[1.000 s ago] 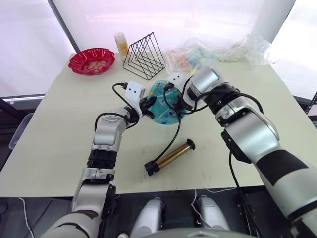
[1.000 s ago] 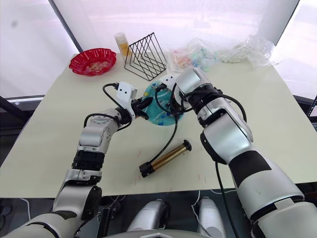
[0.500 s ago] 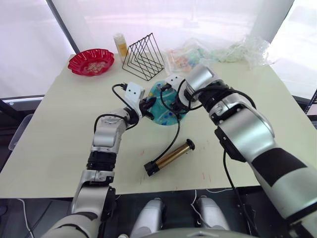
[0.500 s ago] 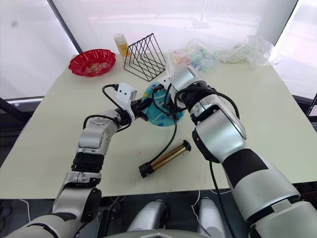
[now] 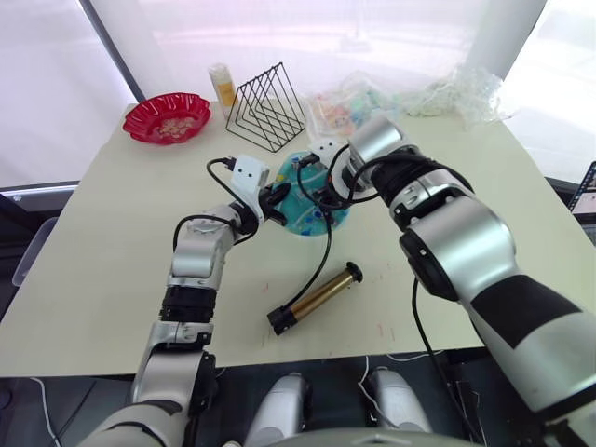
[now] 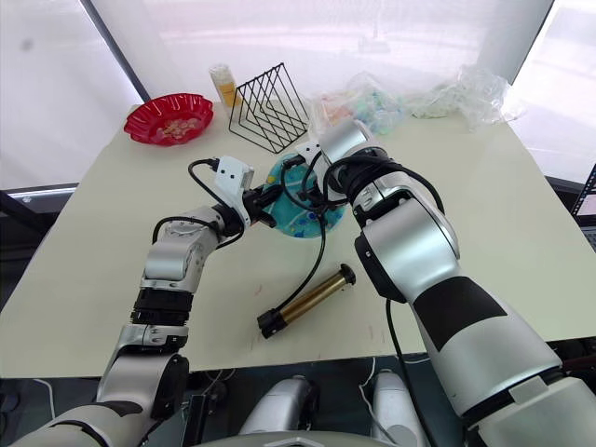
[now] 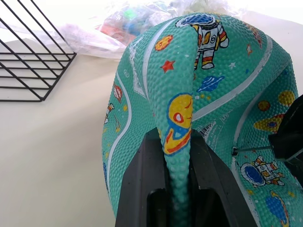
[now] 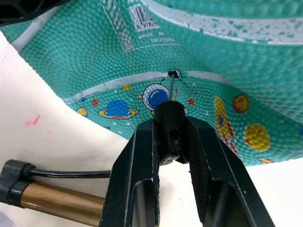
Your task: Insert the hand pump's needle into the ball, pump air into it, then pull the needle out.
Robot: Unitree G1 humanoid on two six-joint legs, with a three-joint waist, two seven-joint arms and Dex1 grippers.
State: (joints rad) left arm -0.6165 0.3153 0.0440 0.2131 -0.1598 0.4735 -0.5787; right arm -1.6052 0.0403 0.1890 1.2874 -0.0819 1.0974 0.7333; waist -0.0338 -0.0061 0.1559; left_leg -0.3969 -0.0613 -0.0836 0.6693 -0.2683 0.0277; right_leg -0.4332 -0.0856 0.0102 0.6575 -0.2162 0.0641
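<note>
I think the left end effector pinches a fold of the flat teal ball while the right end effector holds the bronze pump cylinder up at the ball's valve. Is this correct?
Not quite. The right end effector holds the black hose tip with the needle at the ball's valve, as the right wrist view shows. The hand pump lies on the table. The left end effector does pinch a fold.

the ball (image 7: 199,94) is teal with white stripes and astronaut, planet and star prints; the hand pump (image 5: 317,297) is bronze-gold with black caps; the bowl (image 5: 169,116) is red.
</note>
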